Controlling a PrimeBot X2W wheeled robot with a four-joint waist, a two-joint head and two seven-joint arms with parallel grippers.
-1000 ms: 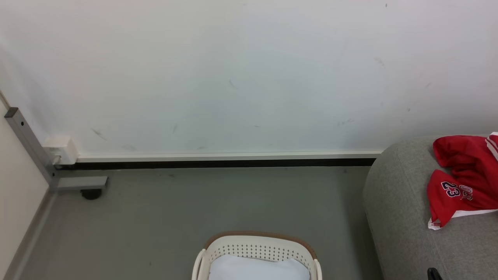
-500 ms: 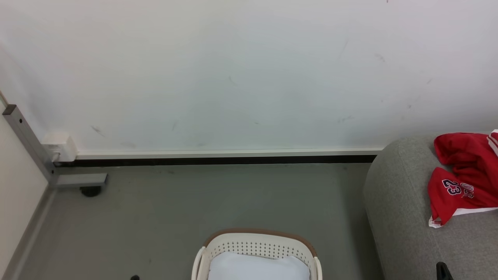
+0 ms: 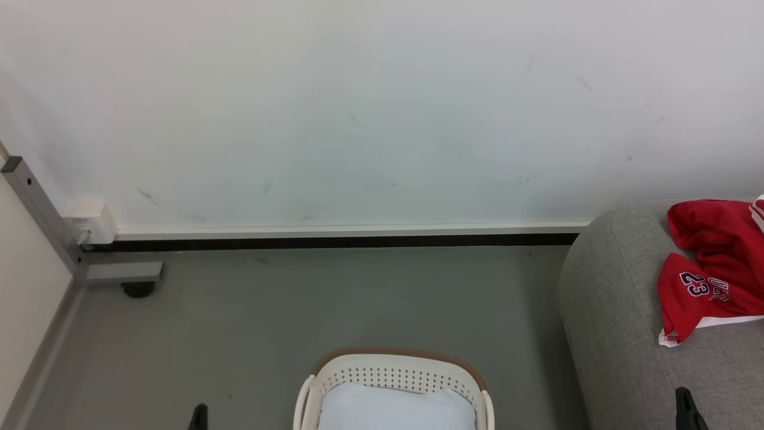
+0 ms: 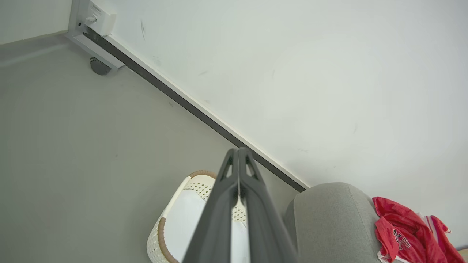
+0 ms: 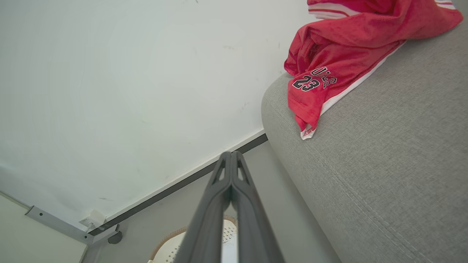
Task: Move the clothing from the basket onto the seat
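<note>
The red clothing (image 3: pixel 713 269) with a dark "23" lies crumpled on the grey seat (image 3: pixel 615 310) at the right; it is also the clothing (image 5: pixel 340 54) on the seat (image 5: pixel 384 164) in the right wrist view, and the clothing (image 4: pixel 406 230) in the left wrist view. The white basket (image 3: pixel 394 373) with a brown rim stands on the floor at bottom centre, holding only a pale bluish-white pad (image 3: pixel 394 409). My left gripper (image 4: pixel 238 153) is shut and holds nothing, its tip (image 3: pixel 199 415) showing at the lower left. My right gripper (image 5: pixel 230 157) is shut with nothing in it, its tip (image 3: pixel 686 406) low over the seat.
A white wall (image 3: pixel 358 119) with a dark skirting strip runs behind the grey floor (image 3: pixel 298 310). At the left stand a grey metal post with a foot and castor (image 3: pixel 134 286) and a small white wall box (image 3: pixel 89 221).
The head view has tilted slightly, shifting the scene. Both gripper tips have risen into the bottom of the head view. The clothing, seat and basket lie as before.
</note>
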